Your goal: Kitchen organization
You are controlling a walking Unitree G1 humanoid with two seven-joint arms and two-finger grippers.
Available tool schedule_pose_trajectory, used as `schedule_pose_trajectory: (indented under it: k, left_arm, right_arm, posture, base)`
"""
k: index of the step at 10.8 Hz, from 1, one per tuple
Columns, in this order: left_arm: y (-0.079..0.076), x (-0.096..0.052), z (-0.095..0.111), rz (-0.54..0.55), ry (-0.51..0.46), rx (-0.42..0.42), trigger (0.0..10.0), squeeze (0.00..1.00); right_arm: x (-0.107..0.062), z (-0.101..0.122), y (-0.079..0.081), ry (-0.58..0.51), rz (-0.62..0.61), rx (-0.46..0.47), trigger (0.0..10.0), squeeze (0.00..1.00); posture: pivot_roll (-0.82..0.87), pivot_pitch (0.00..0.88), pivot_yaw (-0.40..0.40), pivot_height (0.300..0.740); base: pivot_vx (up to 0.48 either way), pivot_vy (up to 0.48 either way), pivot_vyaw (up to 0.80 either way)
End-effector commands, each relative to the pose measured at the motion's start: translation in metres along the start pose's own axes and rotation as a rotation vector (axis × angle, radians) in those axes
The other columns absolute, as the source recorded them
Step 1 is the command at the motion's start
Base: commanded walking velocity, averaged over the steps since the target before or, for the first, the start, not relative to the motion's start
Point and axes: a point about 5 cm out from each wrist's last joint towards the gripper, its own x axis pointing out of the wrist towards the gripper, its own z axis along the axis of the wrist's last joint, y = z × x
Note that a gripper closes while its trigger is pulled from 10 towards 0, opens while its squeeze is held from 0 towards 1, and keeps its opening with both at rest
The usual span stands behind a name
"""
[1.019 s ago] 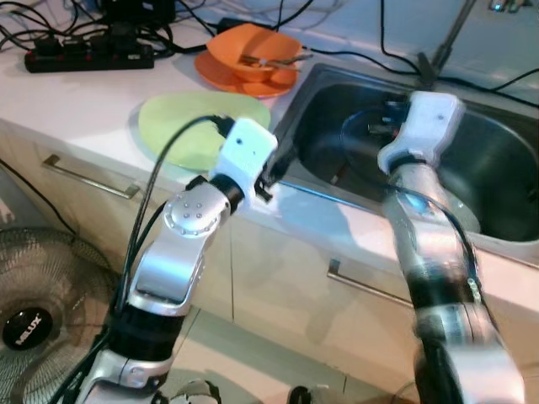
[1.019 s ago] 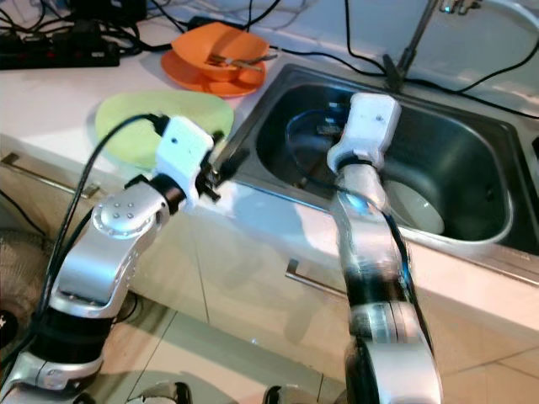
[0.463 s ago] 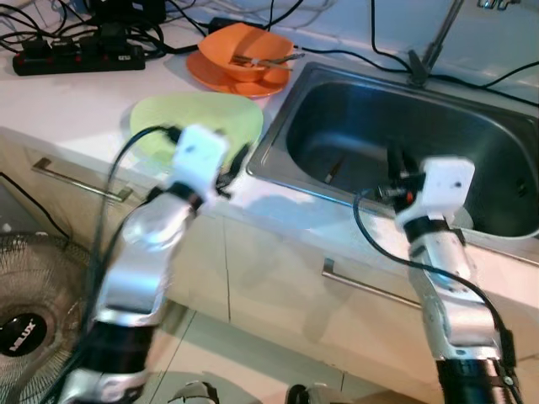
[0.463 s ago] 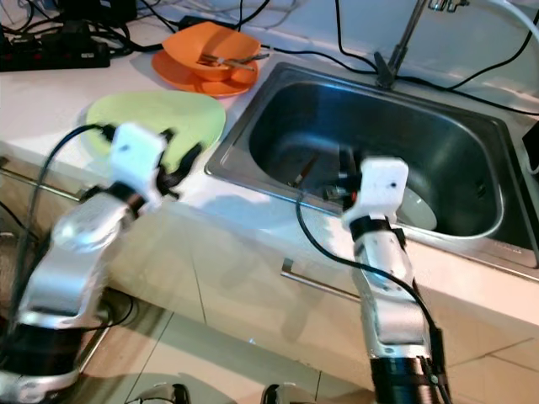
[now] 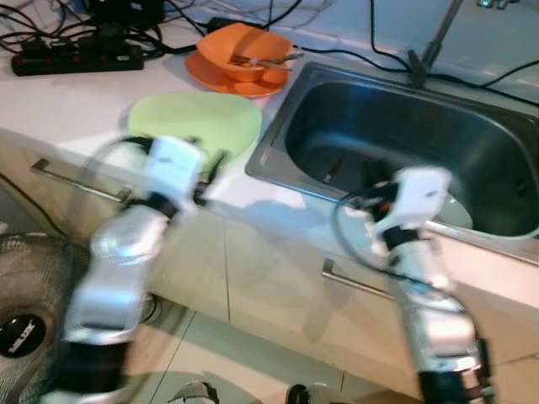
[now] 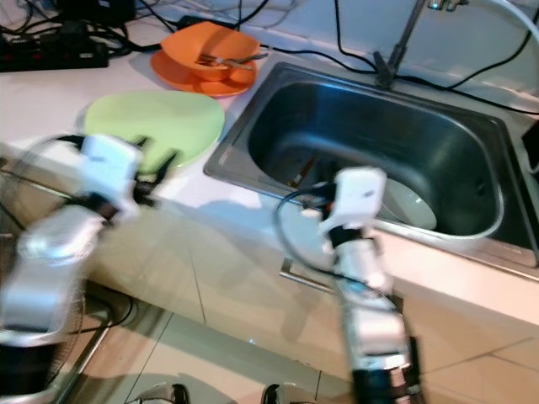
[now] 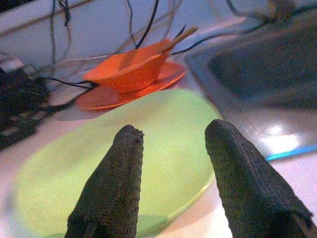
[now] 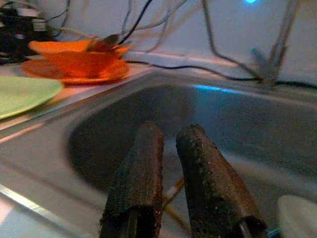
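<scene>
Your left gripper [image 7: 171, 163] is spread wide w/ nothing between the fingers, hanging just over the near edge of the green plate [image 5: 195, 124], which lies flat on the counter [image 5: 76, 93] beside the sink [image 5: 396, 139]. Your right gripper [image 8: 171, 163] has its fingers nearly pressed together, only a thin slit, holding nothing, at the sink's front rim and aimed into the basin. Down there sit a white dish [image 6: 411, 204] at the right and a thin brown utensil [image 6: 305, 167], prob. a chopstick or spoon handle, too blurred to tell. An orange bowl [image 5: 247, 52] on an orange plate [image 5: 237, 78] stands behind the green one. I'd judge you're btwn steps: nothing gripped, both arms blurred. Vs. half a sec ago the left arm has dropped back toward the cabinet front, and the right has slid left along the rim; a sec ago it was higher and farther out over the basin. Next move calls for committing to one item: for the green plate, get a finger under its thin rim; it's flat and will likely slide.
</scene>
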Motion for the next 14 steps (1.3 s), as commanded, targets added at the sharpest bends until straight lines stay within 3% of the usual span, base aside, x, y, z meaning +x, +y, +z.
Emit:
schedule_pose_trajectory:
  k: [1, 2, 3, 4, 5, 6, 10, 14]
  left_arm:
    - [0.005, -0.004, 0.005, -0.013, -0.008, 0.072, 10.0, 0.0]
    - [0.011, -0.01, 0.01, -0.075, -0.015, 0.221, 10.0, 0.0]
    - [0.014, -0.016, 0.008, -0.153, -0.003, 0.384, 10.0, 0.31]
    - [0.021, -0.02, 0.001, -0.173, 0.051, 0.506, 10.0, 1.0]
    - [0.025, -0.019, -0.002, -0.188, 0.081, 0.584, 10.0, 0.58]
    - [0.028, -0.018, -0.003, -0.22, 0.104, 0.662, 10.0, 0.0]
    - [0.037, -0.002, 0.003, -0.248, 0.097, 0.768, 10.0, 0.0]
    - [0.045, 0.007, 0.002, -0.346, 0.114, 0.743, 10.0, 0.0]
  right_arm:
    - [-0.001, 0.003, 0.002, -0.008, 0.001, 0.004, 10.0, 0.0]
    - [-0.001, 0.001, 0.006, 0.0, 0.005, 0.014, 10.0, 0.0]
    - [0.0, 0.0, 0.007, 0.005, 0.006, 0.019, 10.0, 0.0]
    - [0.001, 0.0, 0.009, 0.007, 0.008, 0.025, 10.0, 0.0]
    - [0.002, 0.0, 0.01, 0.007, 0.009, 0.028, 10.0, 0.0]
    - [0.003, 0.0, 0.01, 0.008, 0.008, 0.028, 10.0, 0.0]
    - [0.003, -0.001, 0.011, 0.011, -0.001, 0.033, 10.0, 0.0]
    - [0.002, -0.003, 0.01, 0.02, -0.013, 0.035, 10.0, 0.0]
  posture:
    - [-0.04, 0.098, -0.059, 0.74]
    - [-0.02, 0.099, -0.065, 0.74]
    - [-0.01, 0.097, -0.069, 0.74]
    - [0.0, 0.092, -0.07, 0.74]
    - [0.0, 0.091, -0.072, 0.74]
    - [-0.01, 0.087, -0.071, 0.74]
    - [0.0, 0.078, -0.068, 0.74]
    - [-0.01, 0.077, -0.057, 0.74]
  base:
    - [0.0, 0.0, 0.0]
    - [0.0, 0.0, 0.0]
    - [0.0, 0.0, 0.0]
    - [0.0, 0.0, 0.0]
    - [0.0, 0.0, 0.0]
    - [0.0, 0.0, 0.0]
    - [0.0, 0.0, 0.0]
    - [0.0, 0.0, 0.0]
